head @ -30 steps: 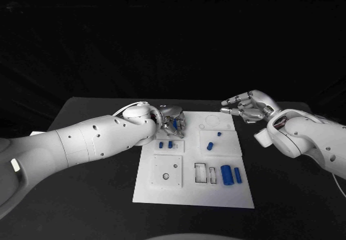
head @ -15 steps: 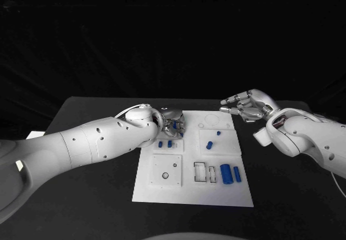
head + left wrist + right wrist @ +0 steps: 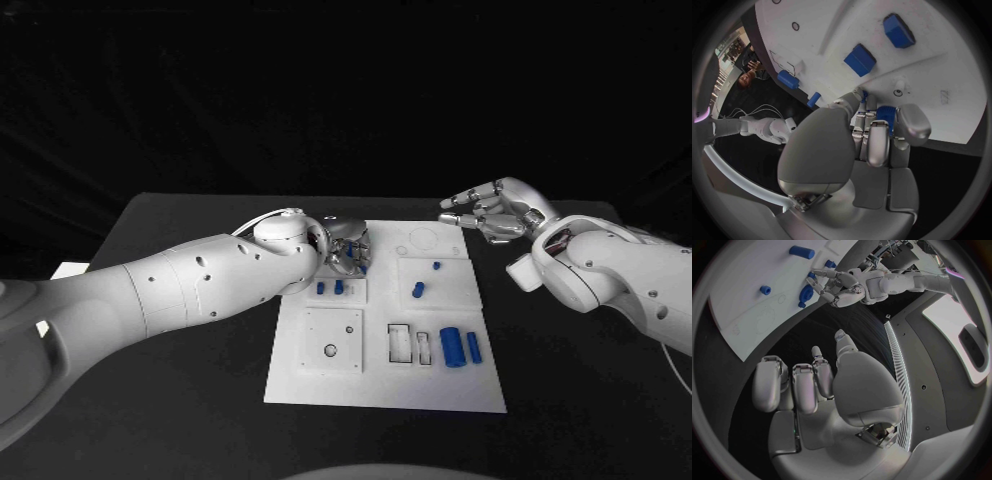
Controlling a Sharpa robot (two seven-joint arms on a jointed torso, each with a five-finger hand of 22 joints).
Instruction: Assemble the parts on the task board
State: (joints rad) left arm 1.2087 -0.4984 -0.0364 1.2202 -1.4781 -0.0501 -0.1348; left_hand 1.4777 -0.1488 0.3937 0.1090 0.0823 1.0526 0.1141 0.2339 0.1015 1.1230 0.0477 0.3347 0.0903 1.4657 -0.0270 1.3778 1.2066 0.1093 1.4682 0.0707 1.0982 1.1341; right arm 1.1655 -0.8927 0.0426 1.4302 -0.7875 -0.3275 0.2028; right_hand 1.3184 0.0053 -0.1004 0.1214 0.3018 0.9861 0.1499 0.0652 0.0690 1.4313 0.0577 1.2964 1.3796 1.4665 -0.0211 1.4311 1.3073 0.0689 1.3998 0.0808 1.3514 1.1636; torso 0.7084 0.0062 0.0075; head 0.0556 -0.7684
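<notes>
Our left hand (image 3: 343, 247) pinches a small blue part (image 3: 884, 116) over the task board's (image 3: 387, 390) far edge. It looks light, rigid and slick, so we grip its sides. Our right hand (image 3: 498, 212) hovers curled, holding nothing.

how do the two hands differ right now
The left hand is over the task board near its far left corner, while the right hand hovers off the board past its far right corner. The left hand pinches a small blue part in its fingertips; the right hand holds nothing, fingers loosely curled. Both are silver hands on white arms.
</notes>
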